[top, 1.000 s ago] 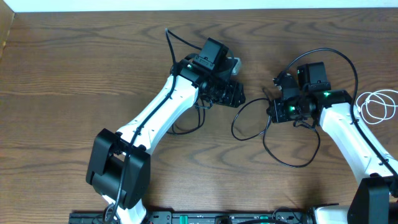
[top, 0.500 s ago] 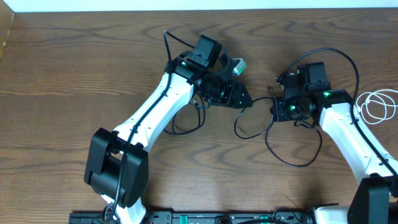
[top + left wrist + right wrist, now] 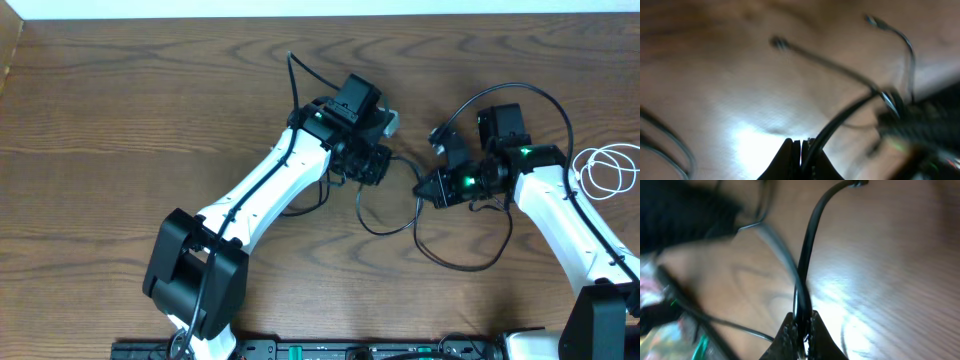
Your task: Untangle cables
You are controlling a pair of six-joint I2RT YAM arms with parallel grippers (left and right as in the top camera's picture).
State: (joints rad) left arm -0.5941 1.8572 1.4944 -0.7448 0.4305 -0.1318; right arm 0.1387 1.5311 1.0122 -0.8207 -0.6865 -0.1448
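**Both grippers pinching the black cable near the middle of the worktop**

The left gripper is hanging over the middle of the brown wooden worktop, a little toward the far edge. In the left wrist view, its fingers are lying pressed together. The thin black cable is coming out right at their tips, so it seems to be pinched there, though this picture is blurred.

The right gripper is hovering just beside the left one, toward the right edge. In the right wrist view, its fingers are closing tightly on the same black cable. From there the cable is rising to a small end at the top of the picture.

From above, the black cable is running between the two grippers. It is also making two slack loops on the wood, toward the near edge.

The thin white cable is lying coiled at the right edge of the worktop, close beside the right arm. It is staying apart from the black one, and no gripper is touching it.
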